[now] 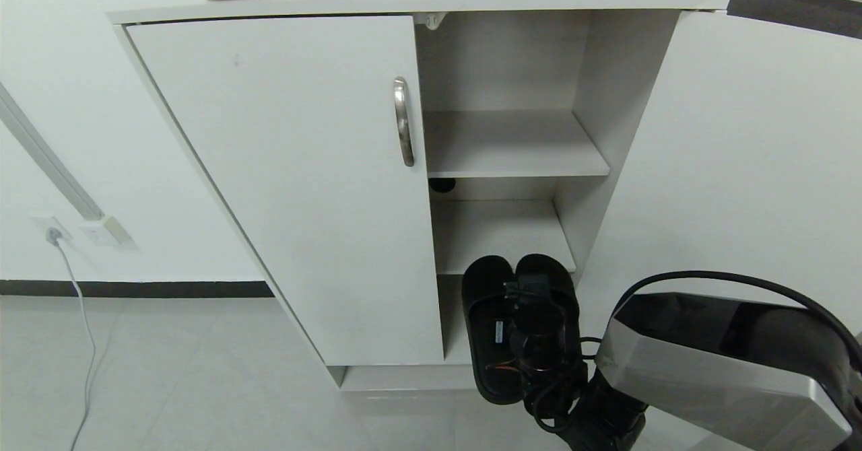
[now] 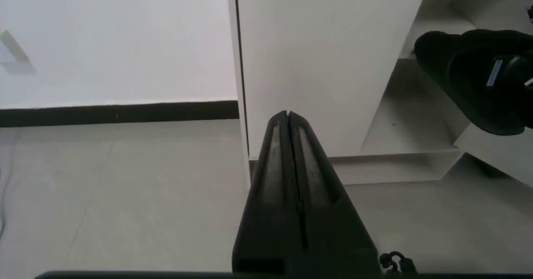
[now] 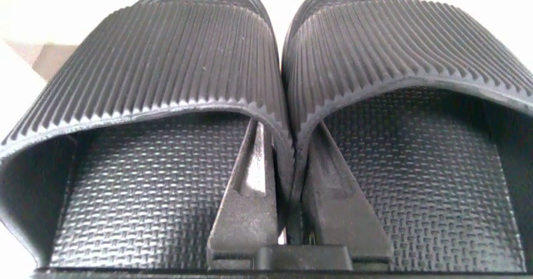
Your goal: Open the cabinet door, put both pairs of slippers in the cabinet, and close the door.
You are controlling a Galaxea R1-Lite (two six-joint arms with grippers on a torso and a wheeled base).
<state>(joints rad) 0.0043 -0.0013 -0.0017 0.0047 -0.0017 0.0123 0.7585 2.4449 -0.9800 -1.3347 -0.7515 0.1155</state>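
Black slippers, inner edges pinched by right gripper near lower shelf: may snag its edge and slip; left gripper closed, empty.

- Pair of black slippers is seen side by side, gripped by the right gripper.
- One of the fingers is set inside each slipper, lying on the dimpled footbeds.
- The adjoining inner walls are pinched together between the fingers.
- Ribbed straps are arched over and beyond the fingertips.
- A pale surface is seen past the straps.
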